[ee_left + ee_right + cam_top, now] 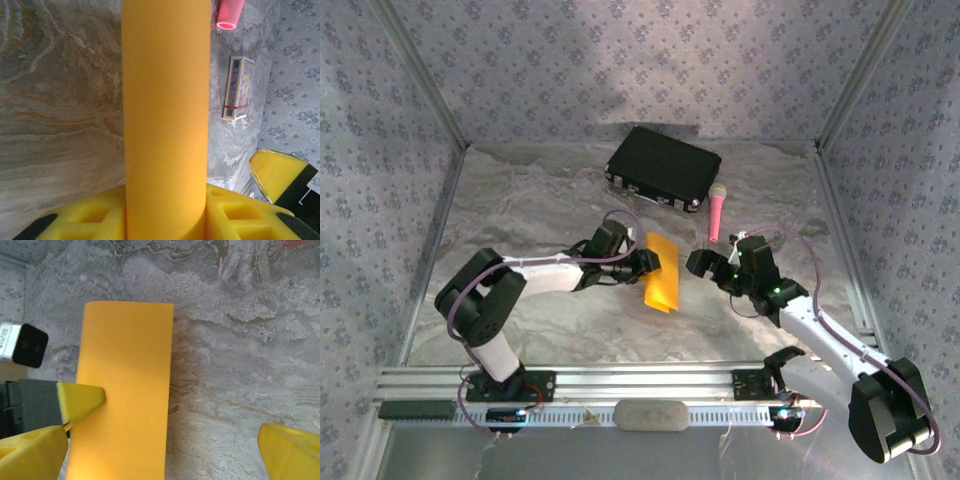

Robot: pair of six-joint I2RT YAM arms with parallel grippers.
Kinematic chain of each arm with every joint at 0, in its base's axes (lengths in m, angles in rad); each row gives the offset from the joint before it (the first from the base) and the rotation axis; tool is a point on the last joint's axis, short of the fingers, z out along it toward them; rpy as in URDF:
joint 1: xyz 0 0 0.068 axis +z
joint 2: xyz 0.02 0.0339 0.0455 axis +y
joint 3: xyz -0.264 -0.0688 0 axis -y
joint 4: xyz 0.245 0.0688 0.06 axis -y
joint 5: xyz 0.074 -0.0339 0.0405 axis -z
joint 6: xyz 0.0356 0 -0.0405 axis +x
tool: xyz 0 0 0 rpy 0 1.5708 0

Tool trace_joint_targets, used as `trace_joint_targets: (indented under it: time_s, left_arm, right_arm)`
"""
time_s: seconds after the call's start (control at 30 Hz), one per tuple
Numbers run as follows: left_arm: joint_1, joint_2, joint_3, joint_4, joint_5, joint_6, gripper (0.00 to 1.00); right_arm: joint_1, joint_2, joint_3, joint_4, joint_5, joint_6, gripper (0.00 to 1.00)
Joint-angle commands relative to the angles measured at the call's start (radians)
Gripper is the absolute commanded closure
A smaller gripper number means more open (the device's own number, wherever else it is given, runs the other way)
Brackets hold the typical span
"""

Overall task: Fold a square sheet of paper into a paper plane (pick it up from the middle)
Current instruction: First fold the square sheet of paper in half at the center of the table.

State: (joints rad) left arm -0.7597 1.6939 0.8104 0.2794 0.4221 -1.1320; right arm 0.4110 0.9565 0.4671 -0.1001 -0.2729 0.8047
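Left arm: reaches from its base at the near left toward the middle of the worktop (pixel 550 200).
Left end effector (pixel 645 262): closed partway on the left edge of the square sheet of paper, so the sheet is pinched between its yellow fingers (pixel 80 220); in the left wrist view the paper rises straight out from between them.
Square sheet of paper (pixel 661 272): orange-yellow and near the middle of the worktop, between the two end effectors. It shows as a narrow rectangle rather than a full square (a little tilted in the overhead view). Whether any part of it touches the worktop I cannot tell.
Black case (pixel 663 167): closed and lying at the far side of the worktop, well apart from the paper.
Right end effector (pixel 698 262): jaws spread wide and holding nothing. It sits just right of the paper and faces it without touching it.
Pink microphone (pixel 717 210): lies just right of the black case, with its head toward the far side.
Small box (pixel 238 88): flat on the worktop to the right of the paper, near the microphone's end in the left wrist view (print too small to read).
Worktop surface: grey and marbled.
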Motion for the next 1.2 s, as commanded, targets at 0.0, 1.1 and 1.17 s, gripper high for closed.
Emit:
trace_joint_targets:
  time_s: [0.0, 1.1, 1.17]
  left_arm:
    - [-0.007, 0.02, -0.02, 0.071, 0.028, -0.021, 0.64]
    - [-0.009, -0.017, -0.03, -0.194, -0.123, 0.155, 0.45]
    - [-0.015, -0.028, -0.018, -0.236, -0.15, 0.177, 0.44]
  right_arm:
    - [0.005, -0.018, -0.005, 0.028, 0.009, -0.012, 0.01]
    - [0.055, 0.178, 0.091, 0.026, -0.119, 0.0, 0.03]
    - [0.059, 0.186, 0.091, 0.035, -0.131, -0.002, 0.03]
